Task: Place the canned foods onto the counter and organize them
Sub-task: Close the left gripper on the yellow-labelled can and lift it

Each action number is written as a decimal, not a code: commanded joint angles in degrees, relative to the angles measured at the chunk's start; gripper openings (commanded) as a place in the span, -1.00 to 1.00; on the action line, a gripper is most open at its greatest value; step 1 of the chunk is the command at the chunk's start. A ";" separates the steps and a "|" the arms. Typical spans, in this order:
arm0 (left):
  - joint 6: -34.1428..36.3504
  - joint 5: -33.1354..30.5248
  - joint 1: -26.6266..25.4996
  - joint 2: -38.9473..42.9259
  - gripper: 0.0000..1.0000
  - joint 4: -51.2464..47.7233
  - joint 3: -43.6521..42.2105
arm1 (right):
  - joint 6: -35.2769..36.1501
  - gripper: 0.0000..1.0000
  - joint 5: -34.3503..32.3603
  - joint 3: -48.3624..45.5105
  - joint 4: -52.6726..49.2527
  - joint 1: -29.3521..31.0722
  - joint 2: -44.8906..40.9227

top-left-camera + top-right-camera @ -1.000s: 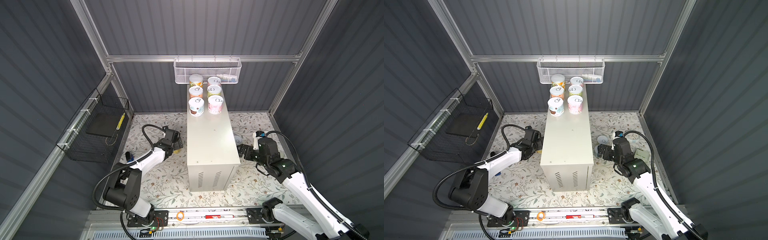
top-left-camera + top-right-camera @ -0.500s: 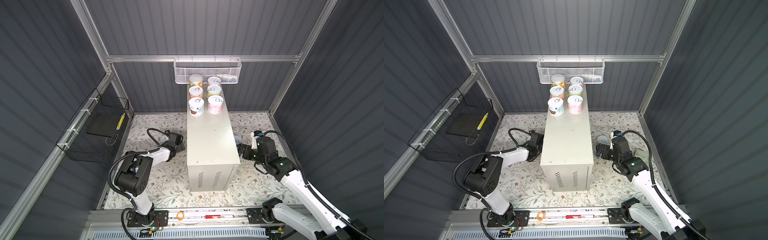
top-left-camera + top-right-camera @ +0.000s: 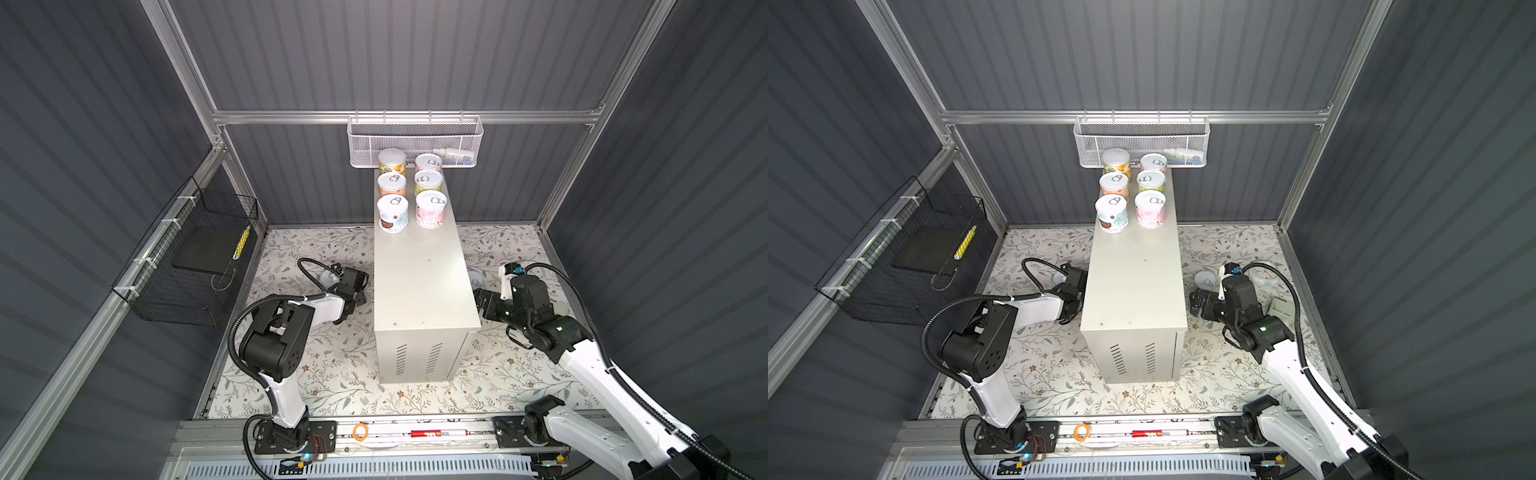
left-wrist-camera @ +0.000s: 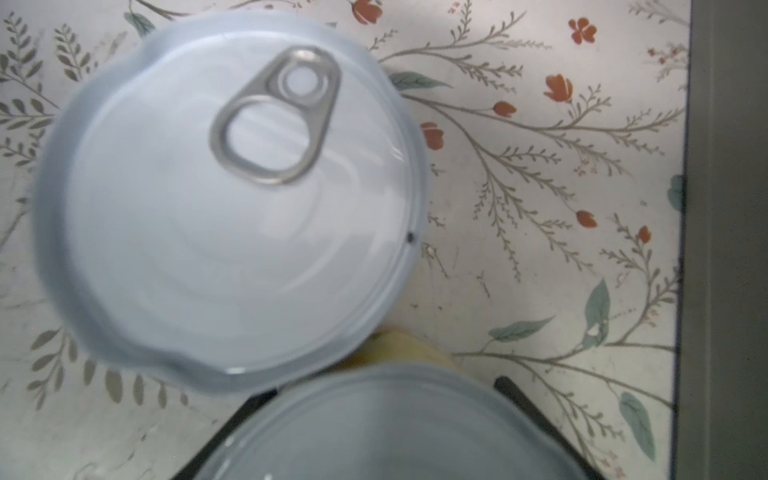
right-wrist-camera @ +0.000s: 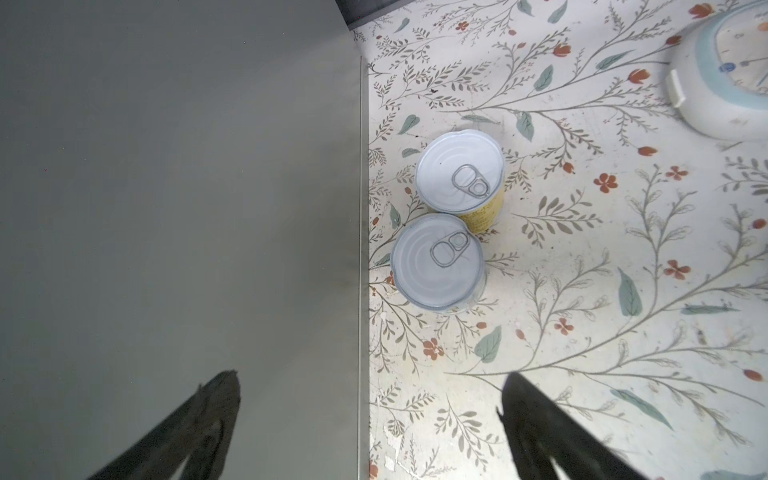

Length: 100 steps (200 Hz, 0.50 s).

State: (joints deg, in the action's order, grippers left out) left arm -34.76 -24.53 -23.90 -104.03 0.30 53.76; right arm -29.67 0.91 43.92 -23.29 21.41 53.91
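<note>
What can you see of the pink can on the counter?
The pink can is a short cylinder with a pale pink label and a silvery-white lid bearing a pull tab. It stands upright on top of the counter, frontmost in the right column of three. Only the counter visibly touches it.

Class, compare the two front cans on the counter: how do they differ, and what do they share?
The blue-labelled can has a pale blue label with a brown patch; the pink can has a pink label. In both top views the blue-labelled can stands at the left edge of the counter, the pink can at the right edge. Both stand upright with silvery pull-tab lids.
</note>
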 commanded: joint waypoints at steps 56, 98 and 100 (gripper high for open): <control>1.61 -1.15 0.43 3.09 -1.00 -4.69 -1.09 | -1.38 0.98 2.25 -1.59 3.69 -0.11 1.26; 4.54 2.05 0.44 13.67 -1.00 -11.18 -3.93 | -1.51 0.98 1.98 -1.59 3.52 -0.13 0.95; 4.71 2.21 0.43 14.27 -1.00 -11.61 -4.10 | -1.50 0.98 1.92 -1.57 3.45 -0.07 0.83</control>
State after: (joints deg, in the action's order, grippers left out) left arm -32.84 -23.51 -23.90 -97.67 -6.35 50.30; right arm -30.85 2.66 42.87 -20.27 21.41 55.20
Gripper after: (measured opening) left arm 0.775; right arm 0.990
